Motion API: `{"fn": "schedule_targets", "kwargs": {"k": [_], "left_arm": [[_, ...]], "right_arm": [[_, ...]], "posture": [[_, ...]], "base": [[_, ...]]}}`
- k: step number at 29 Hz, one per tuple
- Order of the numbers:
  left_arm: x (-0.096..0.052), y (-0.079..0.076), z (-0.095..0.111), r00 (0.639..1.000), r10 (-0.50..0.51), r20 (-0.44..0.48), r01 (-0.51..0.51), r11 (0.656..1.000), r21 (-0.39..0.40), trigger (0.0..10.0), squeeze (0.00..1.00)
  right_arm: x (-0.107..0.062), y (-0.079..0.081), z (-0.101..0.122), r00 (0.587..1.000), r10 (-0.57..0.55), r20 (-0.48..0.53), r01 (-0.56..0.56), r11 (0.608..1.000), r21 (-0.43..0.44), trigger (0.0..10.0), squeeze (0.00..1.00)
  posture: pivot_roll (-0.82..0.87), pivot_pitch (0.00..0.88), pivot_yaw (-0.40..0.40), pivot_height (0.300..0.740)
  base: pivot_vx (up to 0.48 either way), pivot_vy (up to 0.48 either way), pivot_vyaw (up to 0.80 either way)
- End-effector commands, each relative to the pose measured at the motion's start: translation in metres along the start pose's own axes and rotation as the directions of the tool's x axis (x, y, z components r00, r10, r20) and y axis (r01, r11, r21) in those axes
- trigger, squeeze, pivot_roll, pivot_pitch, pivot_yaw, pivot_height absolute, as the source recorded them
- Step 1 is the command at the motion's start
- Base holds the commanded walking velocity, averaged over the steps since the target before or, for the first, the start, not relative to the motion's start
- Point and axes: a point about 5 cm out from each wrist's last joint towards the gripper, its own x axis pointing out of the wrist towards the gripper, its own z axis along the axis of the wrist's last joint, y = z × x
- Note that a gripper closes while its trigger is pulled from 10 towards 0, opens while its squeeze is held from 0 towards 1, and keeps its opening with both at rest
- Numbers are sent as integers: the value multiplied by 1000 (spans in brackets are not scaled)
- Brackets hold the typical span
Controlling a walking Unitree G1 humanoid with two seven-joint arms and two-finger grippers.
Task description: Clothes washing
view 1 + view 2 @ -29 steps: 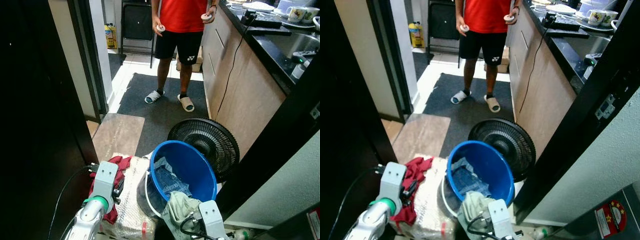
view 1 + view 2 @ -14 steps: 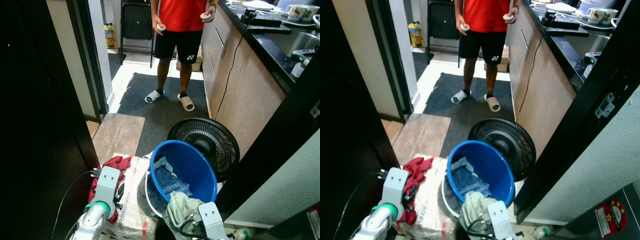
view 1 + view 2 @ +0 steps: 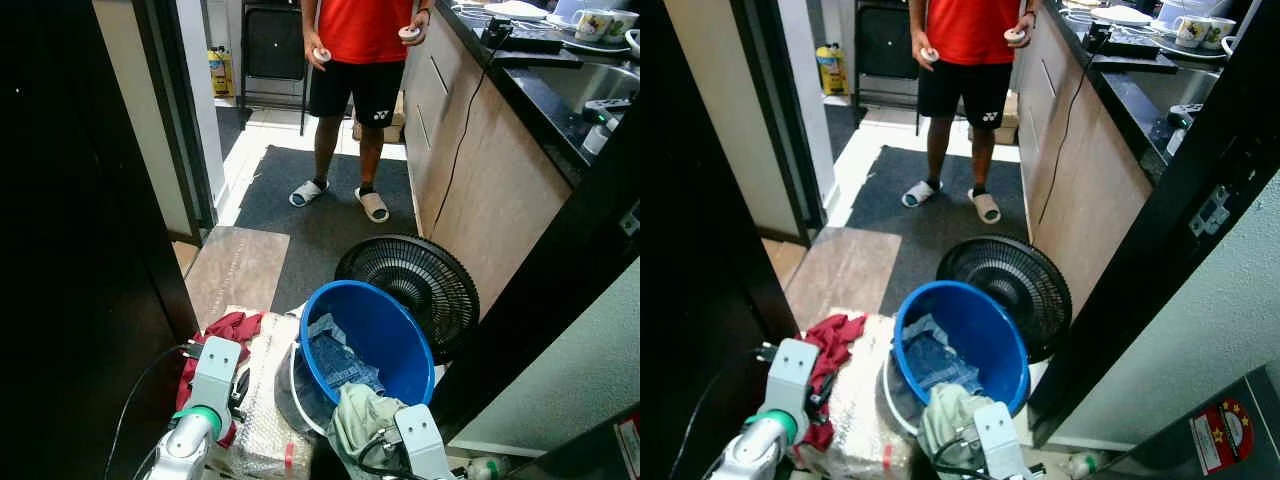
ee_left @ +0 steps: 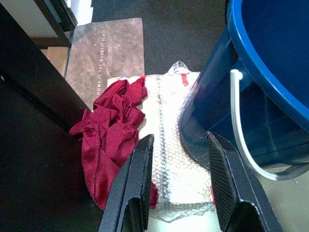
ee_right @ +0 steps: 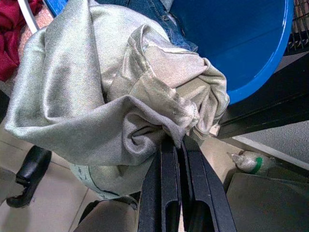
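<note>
Clothes lie in three spots at the lower middle of the head views; denim jeans (image 3: 340, 360) sit inside the blue tub (image 3: 395, 325), a pale green garment (image 5: 111, 96) hangs over the tub's near rim, and a red garment (image 4: 108, 140) lies crumpled on the floor at the lower left, partly on a bubble-wrap sheet (image 4: 176, 159) beside the tub; the right gripper (image 5: 175, 145), at the bottom middle of the frame, has its fingers pressed together on a fold of the pale green garment; the left gripper (image 4: 177, 145) has its fingers spread with nothing between them, above the bubble-wrap sheet just beside the red garment; judged from this, the gathering is partly done, with the jeans in, the pale green piece only half in the tub, and the red one not yet picked up, and no washing has begun; the right wrist view shows the pinch on the cloth, which the head views hide behind the wrist; the head views add a black fan (image 3: 410, 285) behind the tub and a person (image 3: 360, 60) standing on the mat at the upper middle.
</note>
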Motion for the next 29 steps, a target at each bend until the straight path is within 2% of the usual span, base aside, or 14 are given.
{"fn": "schedule_targets", "kwargs": {"k": [1, 29], "left_arm": [[0, -1, -4, 1000, -3, -13, 3, 1000, 10, 10000, 0], [1, -2, -4, 1000, -4, -9, 4, 1000, 16, 10000, 0]], "right_arm": [[-2, 3, -5, 1000, 9, -13, -9, 1000, 0, 10000, 0], [-2, 8, -4, 1000, 29, 1, -29, 999, -46, 10000, 0]], "posture": [[17, 0, 19, 740], [13, 0, 25, 740]], "base": [[0, 0, 0], [0, 0, 0]]}}
